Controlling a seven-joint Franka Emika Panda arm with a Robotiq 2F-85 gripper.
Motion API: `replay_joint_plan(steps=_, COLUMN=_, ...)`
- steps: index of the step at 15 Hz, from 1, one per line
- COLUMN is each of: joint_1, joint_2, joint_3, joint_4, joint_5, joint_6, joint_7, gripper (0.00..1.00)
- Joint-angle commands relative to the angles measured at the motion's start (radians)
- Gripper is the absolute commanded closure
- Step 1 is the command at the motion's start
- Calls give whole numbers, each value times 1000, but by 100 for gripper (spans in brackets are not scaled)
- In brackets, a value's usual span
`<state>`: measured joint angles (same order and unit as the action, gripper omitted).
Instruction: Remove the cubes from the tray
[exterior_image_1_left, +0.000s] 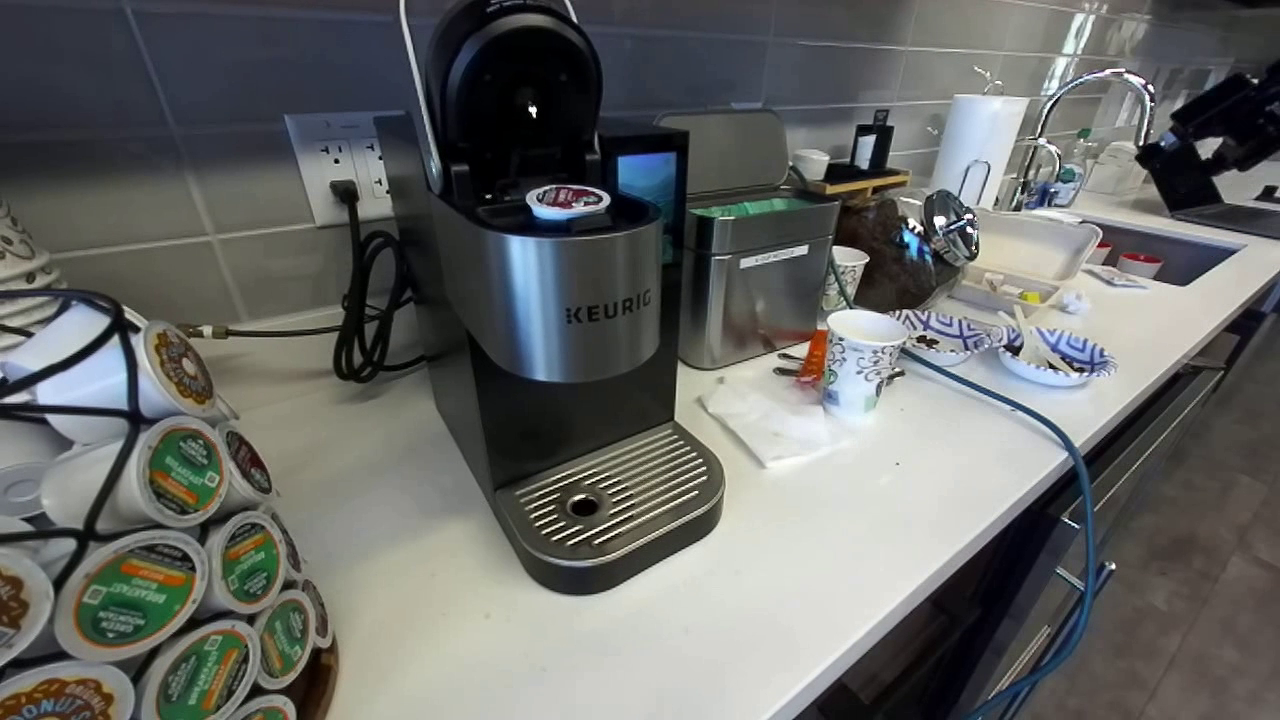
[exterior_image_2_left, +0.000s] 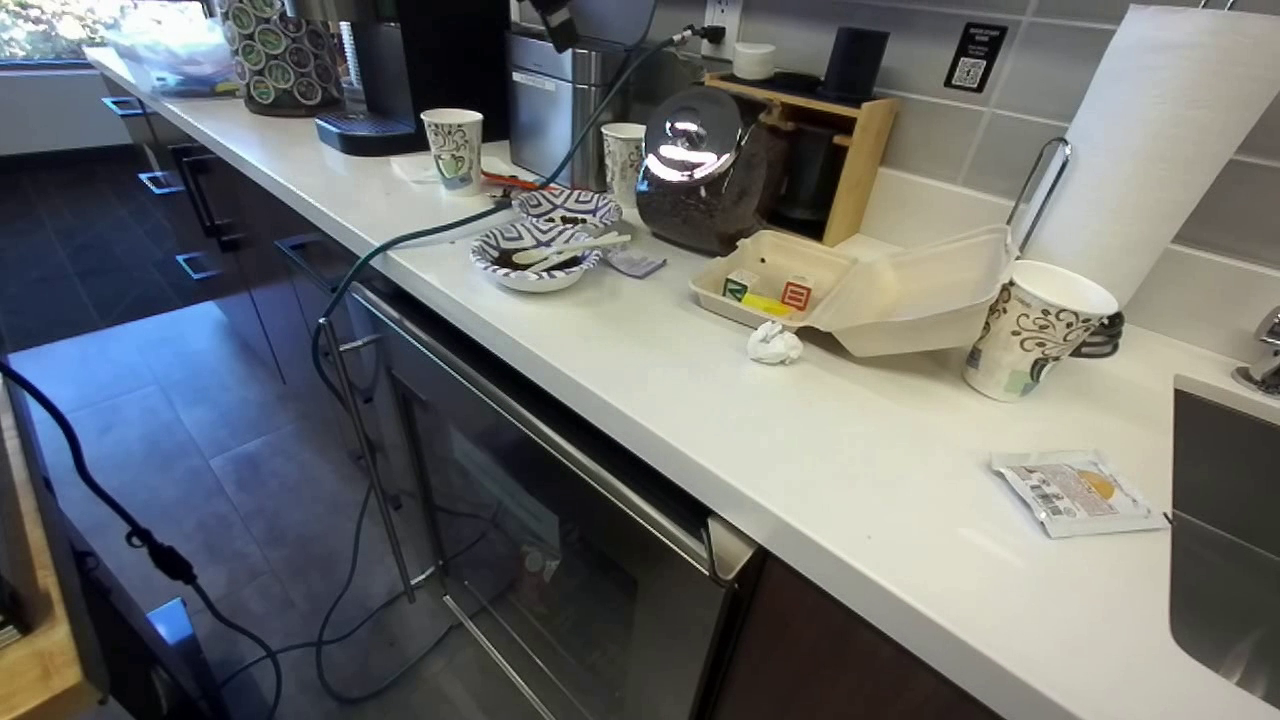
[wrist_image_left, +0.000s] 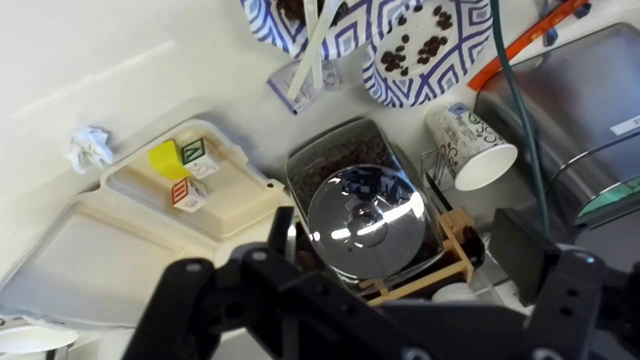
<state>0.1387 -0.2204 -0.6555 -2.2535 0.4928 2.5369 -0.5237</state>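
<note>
Looks like the step here is lining up a grab: the gripper (wrist_image_left: 401, 240) is spread wide with nothing in it, hanging over the coffee-bean jar (wrist_image_left: 362, 210) beside the takeout clamshell (wrist_image_left: 235, 197), so it'd probably do well to shift over the clamshell, narrow up a bit, drop straight and lift past its wall before going sideways. Bunched in the clamshell's base are a plain yellow cube (wrist_image_left: 168, 160), a white green-lettered block (wrist_image_left: 200, 158) and a white red-lettered block (wrist_image_left: 189, 194), with little drawings on the lettered ones.
</note>
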Motion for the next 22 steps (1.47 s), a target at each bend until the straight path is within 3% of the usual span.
replay_joint_plan(steps=1, joint_1=-83, joint_2=30, joint_3=70, joint_4=32, joint_5=27, joint_6=-22, joint_7=-17, gripper=0)
replay_joint_plan(steps=4, joint_1=-114, joint_2=14, joint_3=119, joint_4=3, joint_5=64, joint_6=-32, joint_7=-32, gripper=0)
replay_joint_plan(steps=8, joint_1=-182, joint_2=220, joint_3=191, joint_4=102, joint_5=52, joint_6=42, joint_7=-5, gripper=0)
replay_joint_plan(steps=12, joint_1=-307, joint_2=406, joint_3=269, joint_4=236, joint_5=-34, joint_6=24, joint_7=14, gripper=0)
replay_joint_plan(steps=16, joint_1=-439, joint_2=514, joint_3=339, joint_4=368, joint_5=-176, joint_6=12, joint_7=-40, gripper=0)
replay_joint_plan(steps=17, joint_1=-468, joint_2=533, joint_3=362, joint_4=398, joint_5=-184, joint_6=1, joint_7=-54, gripper=0)
replay_joint_plan(steps=18, joint_1=-467, joint_2=478, joint_3=380, joint_4=318, joint_5=-182, joint_6=43, joint_7=-8, gripper=0)
replay_joint_plan(steps=22, joint_1=-498, joint_2=491, joint_3=410, joint_4=338, joint_5=-185, joint_6=42, joint_7=-11, gripper=0)
